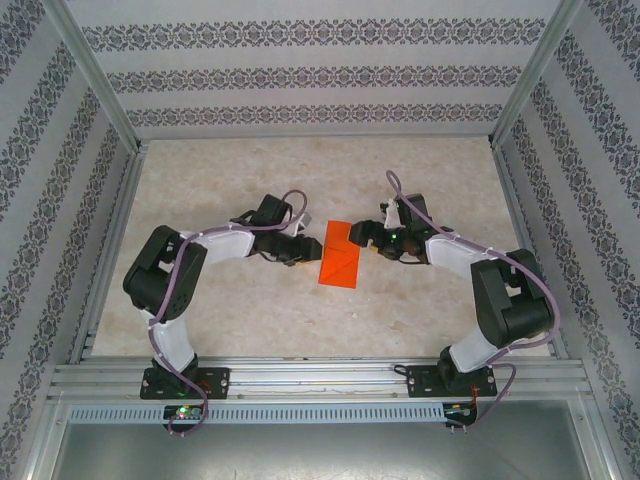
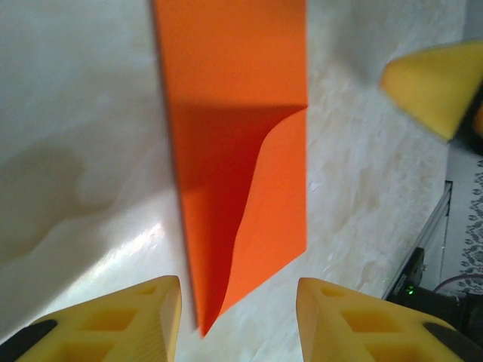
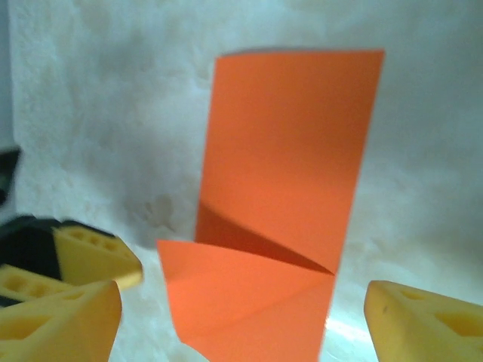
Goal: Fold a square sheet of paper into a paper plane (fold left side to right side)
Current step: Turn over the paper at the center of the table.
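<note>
Left gripper (image 2: pixel 240 305): nearest the lens; its yellow wedge fingers (image 2: pixel 143 313), with moulded hollows, stand apart on both sides of the paper's end and grip nothing.
Right gripper (image 3: pixel 241 309): spread wide, holding nothing.
Sheet of paper (image 1: pixel 338 256): thin, matte, bright orange-red, folded into a narrow rectangle. It lies on the counter between the two grippers. At one end the top layer lifts a little, with a dark shadow under it.
Counter (image 1: pixel 240 190): pale beige with a marbled pattern and a slight shine.
Walls (image 1: pixel 300 75): white, with bands of dark floral ornament.
Frame (image 1: pixel 300 380): grey metal rails along the near edge and corners.
Arms (image 1: pixel 180 300): white shells, black joints and purple cables, one on each side of the sheet.
</note>
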